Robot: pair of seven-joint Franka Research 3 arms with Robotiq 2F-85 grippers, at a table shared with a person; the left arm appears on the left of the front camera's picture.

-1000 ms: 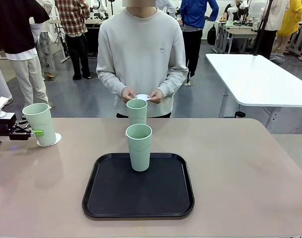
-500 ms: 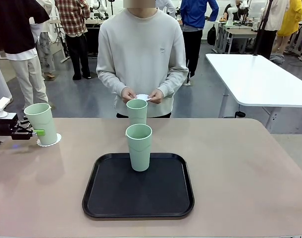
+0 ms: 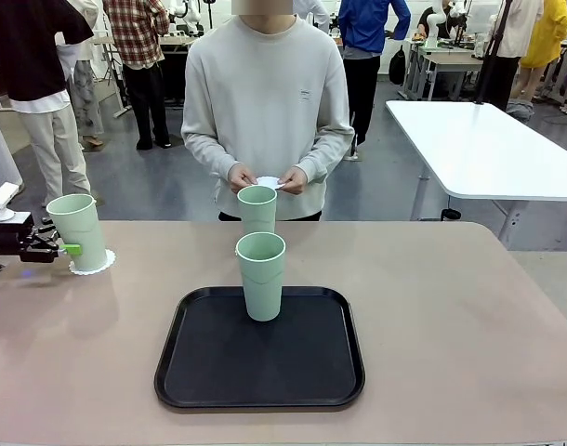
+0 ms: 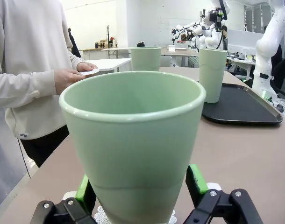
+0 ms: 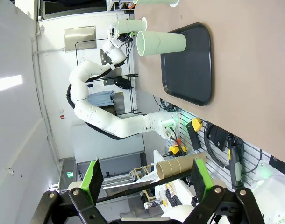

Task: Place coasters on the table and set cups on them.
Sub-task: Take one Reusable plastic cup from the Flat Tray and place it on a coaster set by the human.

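Front view: the left gripper (image 3: pixel 70 248) comes in at 9 o'clock, its jaws open around a tall pale mint-green plastic tumbler, cup 1 (image 3: pixel 77 228), low on its wall. Cup 1 stands upright on a small round white lacy paper disc, coaster 1 (image 3: pixel 103 264), on the large beige-tan tabletop (image 3: pixel 451 307) near its 9 o'clock edge. A black rounded-corner tray (image 3: pixel 265 372) lies mid-table toward 6 o'clock. A 2nd mint-green tumbler, cup 2 (image 3: pixel 261 275), stands upright on the tray's 12 o'clock part. A 3rd, cup 3 (image 3: pixel 257 208), stands upright at 12 o'clock from the tray, its base hidden behind cup 2. A person stands at the 12 o'clock edge, with the person's right hand (image 3: pixel 241 177) and the person's left hand (image 3: pixel 293 179) holding another white disc, coaster 2 (image 3: pixel 268 182), just above cup 3.

Left wrist view: cup 1 (image 4: pixel 133 140) sits between the left gripper's open jaws, with 1 green pad on each side of its lower wall. Coaster 1's (image 4: pixel 101 215) scalloped edge peeks out under the base at 6 o'clock. Cup 2 (image 4: pixel 212 74) is on the tray (image 4: pixel 240 109) at 2 o'clock and cup 3 (image 4: pixel 146 58) is at 12 o'clock. The person's right hand (image 4: pixel 67 79) and coaster 2 (image 4: pixel 89 72) are at 10 o'clock.

Right wrist view, rolled sideways: the right gripper (image 5: pixel 147 179) has its jaws spread wide with nothing between them, well off the tabletop (image 5: pixel 254 70). The tray (image 5: pixel 189 60) and cup 2 (image 5: pixel 161 43) are at 1 o'clock, and cup 1 (image 5: pixel 131 24) is at 12 o'clock.
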